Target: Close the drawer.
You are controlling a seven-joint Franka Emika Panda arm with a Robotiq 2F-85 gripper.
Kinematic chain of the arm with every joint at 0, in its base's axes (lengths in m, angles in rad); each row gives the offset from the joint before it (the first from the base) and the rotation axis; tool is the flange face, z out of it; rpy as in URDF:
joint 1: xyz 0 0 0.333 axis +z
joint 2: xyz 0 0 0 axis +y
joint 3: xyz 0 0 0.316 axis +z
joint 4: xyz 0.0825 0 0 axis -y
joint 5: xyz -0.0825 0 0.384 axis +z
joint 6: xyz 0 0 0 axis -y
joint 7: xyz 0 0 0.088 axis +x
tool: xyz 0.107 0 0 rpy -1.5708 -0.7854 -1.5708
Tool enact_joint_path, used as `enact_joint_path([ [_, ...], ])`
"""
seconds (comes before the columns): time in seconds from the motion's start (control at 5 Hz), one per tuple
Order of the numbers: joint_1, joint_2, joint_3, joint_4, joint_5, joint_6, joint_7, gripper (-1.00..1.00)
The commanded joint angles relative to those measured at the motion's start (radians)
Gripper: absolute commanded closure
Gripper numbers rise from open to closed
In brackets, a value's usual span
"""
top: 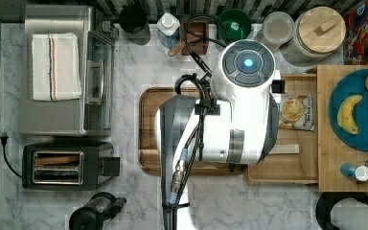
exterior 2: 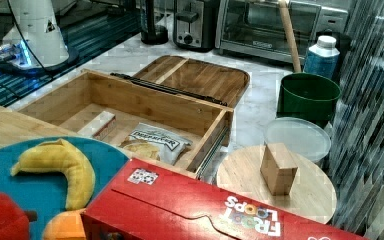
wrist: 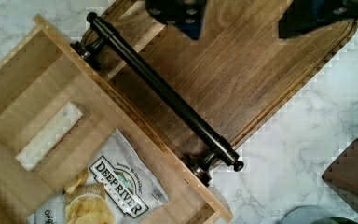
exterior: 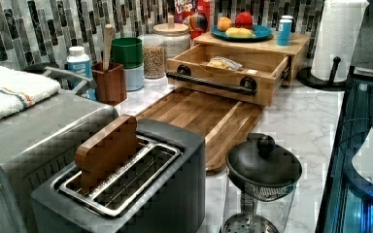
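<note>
The light-wood drawer (exterior: 255,65) stands pulled out from under the top that carries the blue fruit plate (top: 359,139). Its black bar handle (wrist: 168,95) runs along the front, over the edge of the walnut tray (wrist: 242,79). Inside lie a chip bag (wrist: 116,186) and a pale flat bar (wrist: 49,135). My gripper (wrist: 242,14) hovers over the tray, a little off the handle, open, with nothing between its dark fingers (wrist: 177,11). In the top view my arm covers the drawer's front; the drawer floor (top: 282,167) shows past it. The right view shows the drawer (exterior 2: 80,107) and handle (exterior 2: 170,87).
The walnut tray (exterior: 199,116) lies on the marble in front of the drawer. A toaster (top: 67,165) and toaster oven (top: 60,76) stand at the top view's left. A green cup (top: 235,24), jars (top: 318,31), a wooden utensil holder (exterior: 109,80) and a cereal box (exterior 2: 195,210) line the back.
</note>
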Motion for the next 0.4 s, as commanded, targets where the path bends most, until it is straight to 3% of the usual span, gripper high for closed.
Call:
enact_joint_path([
  [0.2, -0.004, 0.0, 0.002, 0.0, -0.004, 0.002, -0.012, 1.0],
  [0.4, 0.021, -0.011, 0.038, -0.036, -0.027, 0.006, 0.012, -1.0],
])
